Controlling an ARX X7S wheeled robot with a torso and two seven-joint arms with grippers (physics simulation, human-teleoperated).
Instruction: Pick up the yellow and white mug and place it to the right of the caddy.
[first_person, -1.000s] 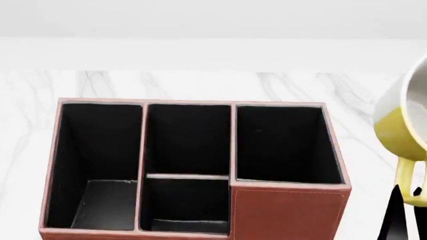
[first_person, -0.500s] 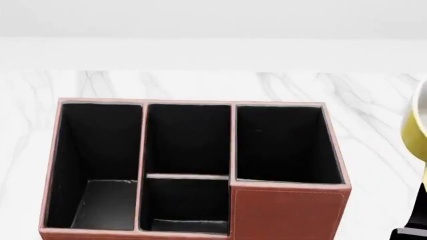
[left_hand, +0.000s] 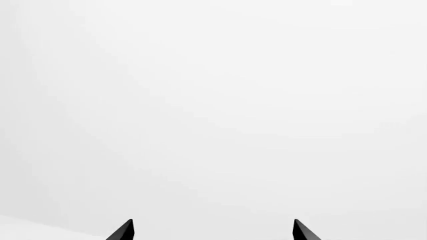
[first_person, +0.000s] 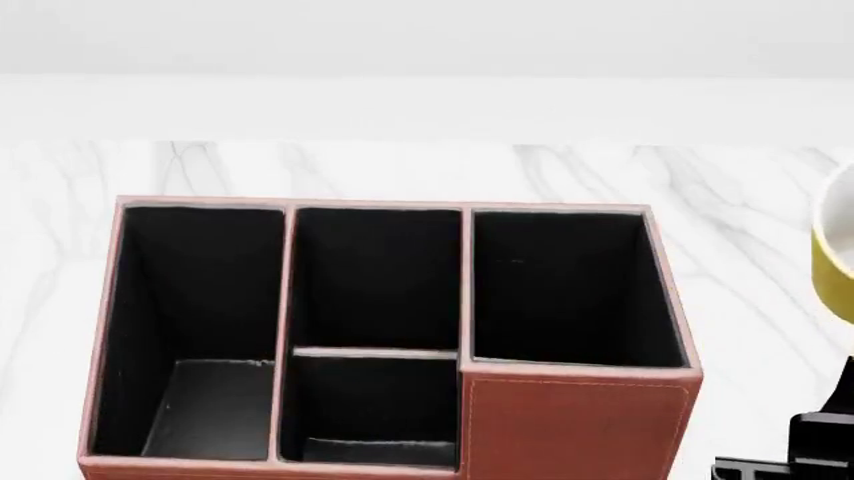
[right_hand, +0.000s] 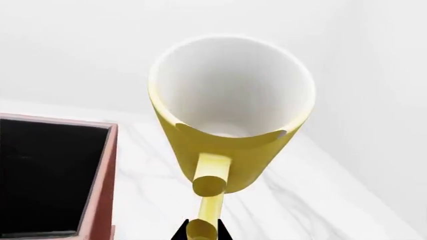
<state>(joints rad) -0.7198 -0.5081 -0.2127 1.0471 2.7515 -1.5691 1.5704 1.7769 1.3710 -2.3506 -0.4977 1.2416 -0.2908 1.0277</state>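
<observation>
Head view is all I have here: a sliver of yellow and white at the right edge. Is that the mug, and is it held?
Observer: Yes. The right wrist view shows the yellow and white mug whole, its handle pinched by the right gripper.
Operator: Anything inside it?
Observer: No, the white interior is bare.
Operator: And the left arm?
Observer: The left gripper is open, fingers apart, facing only blank white.

a white marble tabletop with faint grey veins (first_person: 400, 170) runs back to a plain white wall (first_person: 427, 40) under even light.
</observation>
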